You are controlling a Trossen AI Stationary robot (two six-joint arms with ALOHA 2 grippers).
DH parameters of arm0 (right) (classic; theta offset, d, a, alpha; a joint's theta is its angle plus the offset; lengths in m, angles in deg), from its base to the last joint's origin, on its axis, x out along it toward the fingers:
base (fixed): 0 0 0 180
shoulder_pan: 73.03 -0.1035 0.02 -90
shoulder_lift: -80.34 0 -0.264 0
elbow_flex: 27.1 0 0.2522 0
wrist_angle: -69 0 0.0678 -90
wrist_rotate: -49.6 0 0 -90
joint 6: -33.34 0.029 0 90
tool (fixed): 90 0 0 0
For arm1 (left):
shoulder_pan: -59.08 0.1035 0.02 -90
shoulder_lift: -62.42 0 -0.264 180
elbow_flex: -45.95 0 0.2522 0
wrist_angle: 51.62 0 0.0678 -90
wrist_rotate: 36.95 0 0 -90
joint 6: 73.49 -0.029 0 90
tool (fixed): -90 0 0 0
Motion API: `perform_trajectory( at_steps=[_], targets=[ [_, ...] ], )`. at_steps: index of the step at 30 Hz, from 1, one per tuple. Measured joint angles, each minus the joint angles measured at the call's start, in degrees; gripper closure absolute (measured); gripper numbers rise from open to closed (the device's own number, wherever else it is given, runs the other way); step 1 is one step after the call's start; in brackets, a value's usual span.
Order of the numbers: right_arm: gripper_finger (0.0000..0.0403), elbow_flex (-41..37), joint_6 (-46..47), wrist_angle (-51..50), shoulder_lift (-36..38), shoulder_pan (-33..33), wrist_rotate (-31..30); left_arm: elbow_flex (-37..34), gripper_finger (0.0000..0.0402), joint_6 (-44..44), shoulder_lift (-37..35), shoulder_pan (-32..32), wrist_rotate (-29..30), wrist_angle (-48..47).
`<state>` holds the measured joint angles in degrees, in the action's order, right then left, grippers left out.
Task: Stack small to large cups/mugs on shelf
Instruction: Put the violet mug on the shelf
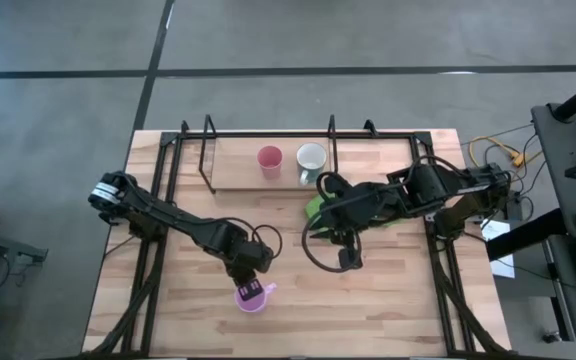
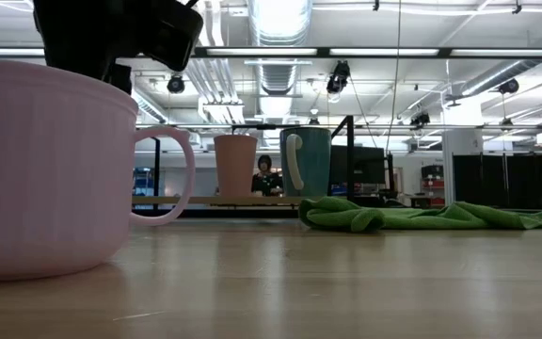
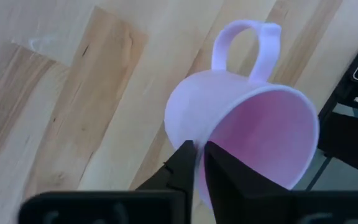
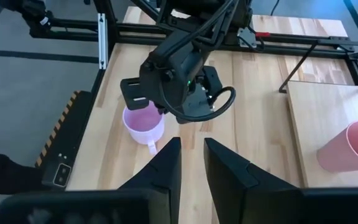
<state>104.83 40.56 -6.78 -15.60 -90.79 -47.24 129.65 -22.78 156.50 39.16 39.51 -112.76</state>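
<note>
My left gripper point(image 3: 197, 163) pinches the lilac mug's point(image 3: 241, 134) rim — jaws closed on it; the right gripper point(image 4: 191, 158) hovers slightly parted, empty, over the counter point(image 1: 388, 300).

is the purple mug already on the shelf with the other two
No, the purple mug stands on the tabletop in the left gripper, apart from the shelf.

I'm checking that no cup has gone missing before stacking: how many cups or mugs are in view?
3. The red-pink cup and grey-white mug stand side by side on the shelf; the lilac mug is on the tabletop, its rim pinched by the left gripper.
</note>
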Motion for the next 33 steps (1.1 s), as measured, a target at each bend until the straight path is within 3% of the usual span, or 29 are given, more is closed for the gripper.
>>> perform_trajectory(
  at_steps=[7, 16, 24, 33],
  targets=[
    [0.0339, 0.0, 0.2, 0.1, 0.0, 0.0, -0.2, -0.9, 0.04, 0.0, 0.0, 0.1, 0.0, -0.7],
    [0.0339, 0.2, 0.3, 0.7, 0.0, 0.0, -0.3, 3.8, 0.0401, -3.6, -1.6, 2.9, 0.4, -11.6],
    [0.0339, 0.2, 0.3, 1.1, 0.0, 0.0, -0.3, 7.1, 0.0401, -10.6, -4.6, 10.3, 7.4, -22.6],
    [0.0339, 0.2, 1.3, 1.1, 0.0, 0.0, -0.3, 6.9, 0.0401, -20.6, -7.0, 23.0, 16.1, -25.3]
  ],
)
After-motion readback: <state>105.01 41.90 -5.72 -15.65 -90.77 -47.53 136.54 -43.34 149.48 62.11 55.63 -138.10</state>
